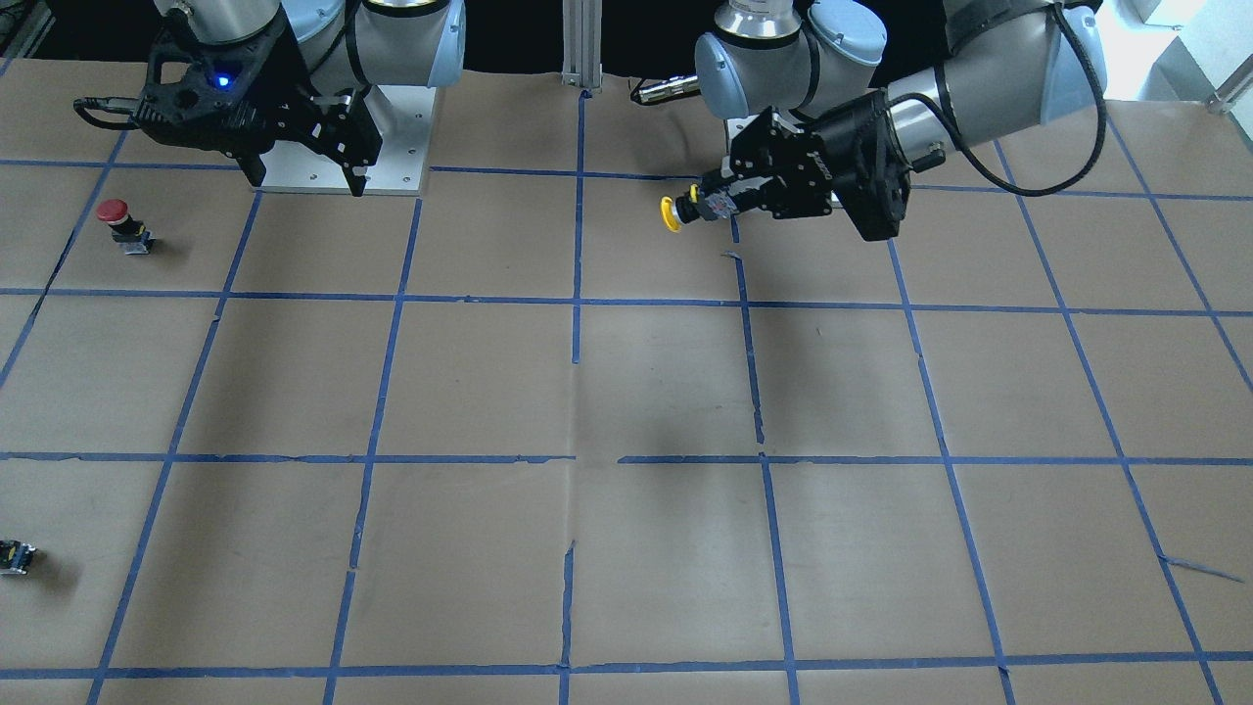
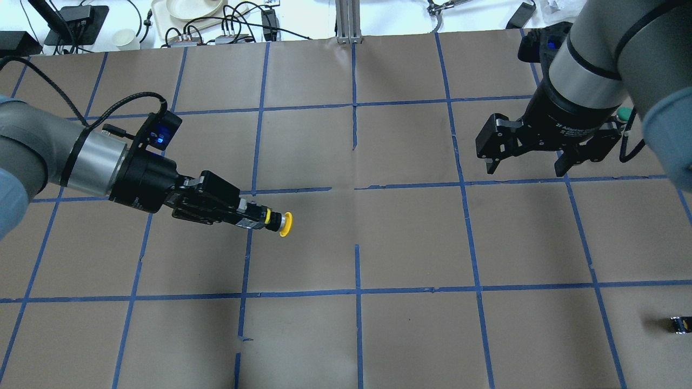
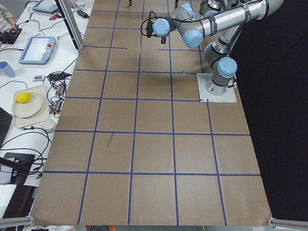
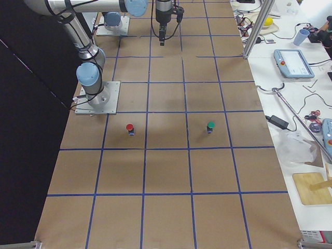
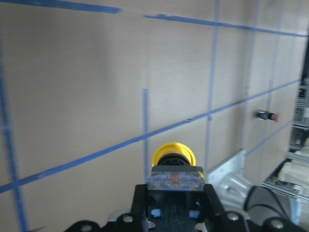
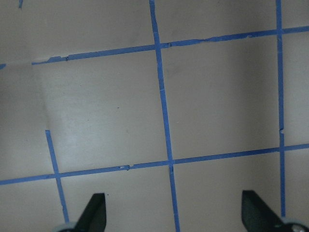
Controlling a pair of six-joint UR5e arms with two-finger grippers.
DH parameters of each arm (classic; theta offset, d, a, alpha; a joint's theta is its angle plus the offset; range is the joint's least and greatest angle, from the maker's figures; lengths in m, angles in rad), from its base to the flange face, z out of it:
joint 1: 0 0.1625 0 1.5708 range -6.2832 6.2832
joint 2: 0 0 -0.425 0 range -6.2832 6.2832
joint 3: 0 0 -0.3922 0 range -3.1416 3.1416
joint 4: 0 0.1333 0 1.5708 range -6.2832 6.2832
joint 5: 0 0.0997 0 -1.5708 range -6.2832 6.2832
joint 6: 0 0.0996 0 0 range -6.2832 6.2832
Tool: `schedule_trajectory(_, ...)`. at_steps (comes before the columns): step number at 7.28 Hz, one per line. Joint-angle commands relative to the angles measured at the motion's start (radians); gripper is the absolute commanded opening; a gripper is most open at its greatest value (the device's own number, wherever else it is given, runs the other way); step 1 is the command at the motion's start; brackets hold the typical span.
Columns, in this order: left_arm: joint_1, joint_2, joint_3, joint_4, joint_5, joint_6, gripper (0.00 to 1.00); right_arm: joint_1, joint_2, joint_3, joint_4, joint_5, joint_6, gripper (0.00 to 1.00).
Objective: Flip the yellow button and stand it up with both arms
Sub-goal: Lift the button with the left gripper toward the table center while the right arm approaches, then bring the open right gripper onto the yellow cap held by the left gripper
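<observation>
My left gripper [image 2: 250, 214] is shut on the body of the yellow button [image 2: 285, 223] and holds it sideways above the table, with the yellow cap pointing away from the wrist toward the table's middle. The front view shows the same gripper [image 1: 722, 203] and button [image 1: 671, 214]. In the left wrist view the cap [image 5: 174, 154] sticks out past the fingers. My right gripper [image 2: 523, 162] is open and empty, pointing down over the table's right half, far from the button. It also shows in the front view [image 1: 308, 182]. Its fingers [image 6: 95, 210] stand wide apart.
A red-capped button [image 1: 116, 218] stands near the right arm's base plate [image 1: 392, 147]. A green-capped button [image 4: 210, 126] stands further out. The brown table [image 2: 411, 237] carries a blue tape grid.
</observation>
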Motion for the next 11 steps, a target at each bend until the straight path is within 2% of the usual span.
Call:
schedule_trajectory(1,-0.143,0.016,0.050,-0.013,-0.235,-0.008,0.30,-0.029,0.031,-0.016,-0.006,0.224,0.267,1.00)
schedule_trajectory(2,-0.184,0.016,0.050,-0.006,-0.335,-0.005,0.30,-0.073,0.029,-0.016,-0.003,0.311,0.343,1.00)
schedule_trajectory(4,-0.205,0.022,0.050,-0.002,-0.454,-0.004,0.28,-0.153,0.016,-0.017,0.007,0.596,0.559,1.00)
schedule_trajectory(5,-0.207,0.023,0.050,-0.002,-0.479,-0.007,0.28,-0.150,0.002,-0.017,0.007,0.647,0.621,1.00)
schedule_trajectory(6,-0.207,0.023,0.050,-0.006,-0.544,-0.023,0.28,-0.146,-0.029,-0.014,0.007,0.721,0.711,1.00)
schedule_trajectory(7,-0.204,0.023,0.040,-0.006,-0.548,-0.030,0.28,-0.146,-0.058,-0.013,0.013,0.788,0.782,1.00)
schedule_trajectory(8,-0.204,0.023,0.039,-0.006,-0.551,-0.030,0.28,-0.143,-0.093,0.003,0.023,0.795,0.814,1.00)
schedule_trajectory(10,-0.205,0.021,0.036,-0.006,-0.551,-0.033,0.28,-0.140,-0.109,0.006,0.091,0.870,0.867,0.99)
schedule_trajectory(11,-0.205,0.021,0.043,-0.007,-0.553,-0.043,0.28,-0.137,-0.113,0.009,0.114,0.870,0.867,0.99)
